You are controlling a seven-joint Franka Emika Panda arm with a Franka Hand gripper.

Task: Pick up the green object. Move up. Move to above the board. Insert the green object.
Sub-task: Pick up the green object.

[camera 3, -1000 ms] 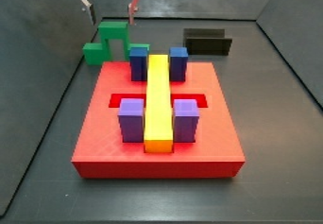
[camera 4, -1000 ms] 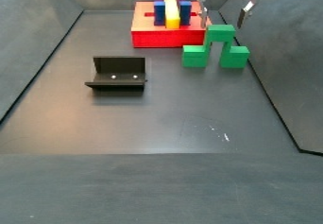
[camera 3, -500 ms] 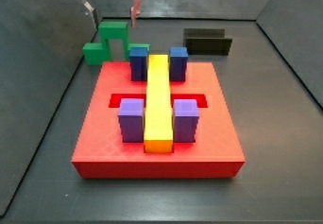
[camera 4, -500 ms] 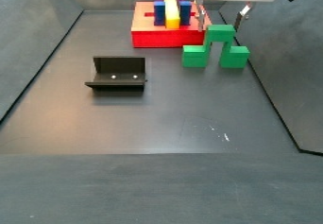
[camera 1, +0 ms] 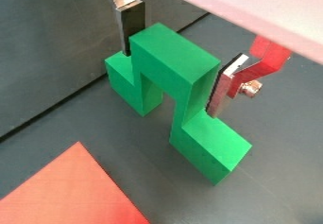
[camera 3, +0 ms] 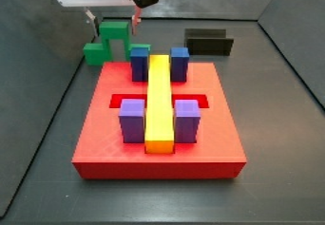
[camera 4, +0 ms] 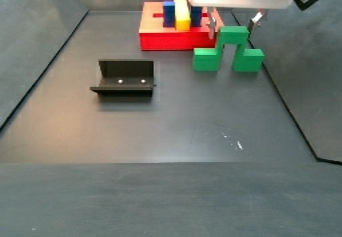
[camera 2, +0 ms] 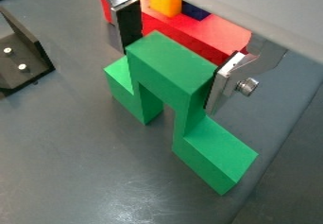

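The green object (camera 1: 171, 72) (camera 2: 164, 77), a bright green arch, stands on the dark floor next to the red board (camera 3: 159, 148) (camera 4: 163, 39). My gripper (camera 1: 176, 69) (camera 2: 177, 65) is open and low over it. Its two fingers (camera 1: 127, 25) (camera 2: 229, 77) stand one on each side of the raised middle, close to its faces, and I see no squeeze. In both side views the gripper (camera 3: 114, 20) (camera 4: 233, 21) hangs right above the green object (camera 3: 112, 41) (camera 4: 227, 49), which rests on the floor.
The board carries a long yellow bar (camera 3: 159, 96) with blue and purple blocks beside it. The dark fixture (camera 4: 124, 78) (camera 3: 210, 42) stands on the floor away from the board. Grey walls enclose the floor.
The gripper has come down over the green object, so its fingers now reach lower around the raised middle. The green object has not moved.
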